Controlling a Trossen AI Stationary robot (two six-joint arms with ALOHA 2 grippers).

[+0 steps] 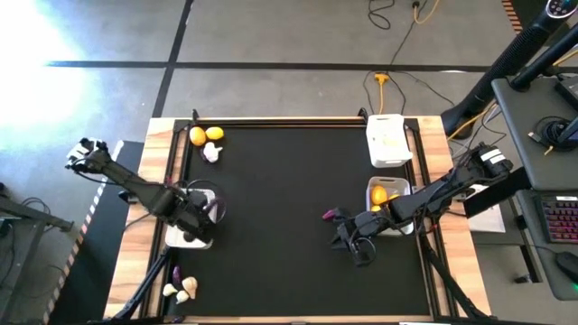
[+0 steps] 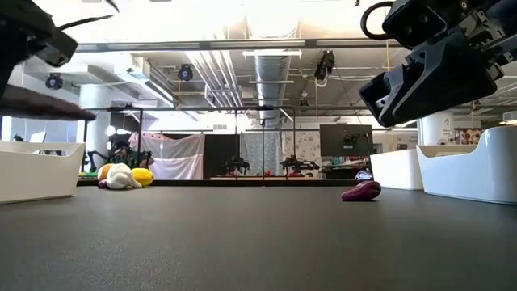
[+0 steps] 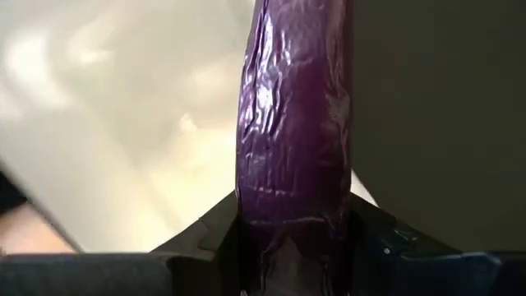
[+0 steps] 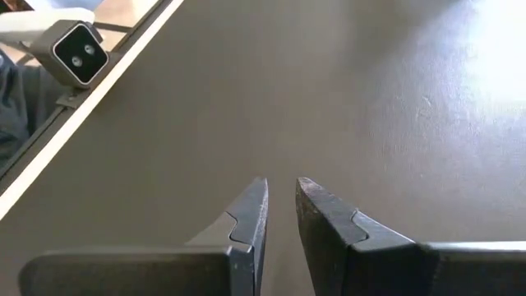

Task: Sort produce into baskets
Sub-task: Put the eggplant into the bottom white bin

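Observation:
My left gripper (image 1: 206, 213) stands over the left white basket (image 1: 185, 236), pointing down, shut on a long dark purple piece (image 3: 292, 115). My right gripper (image 1: 345, 236) hovers over the mat, shut with only a slit between its fingertips (image 4: 281, 197) and nothing in it. A small purple piece (image 1: 332, 215) lies on the mat just beyond it, also seen in the low view (image 2: 361, 191). An orange, a lemon and a garlic bulb (image 1: 210, 152) lie at the far left. A purple piece (image 1: 176, 272) and garlic (image 1: 185, 289) lie at the near left. My left gripper pinches the long purple piece between its two fingers at one end (image 3: 288, 215). The fingers come from above and lie along the piece, which is held roughly level over the left basket. Its other end runs out of the wrist picture.
A white basket (image 1: 390, 194) at the right holds oranges (image 1: 380, 194), close behind my right arm. Another white basket (image 1: 388, 140) stands at the far right. The table's wooden frame (image 1: 161, 162) borders the black mat, whose middle (image 1: 280, 199) is bare.

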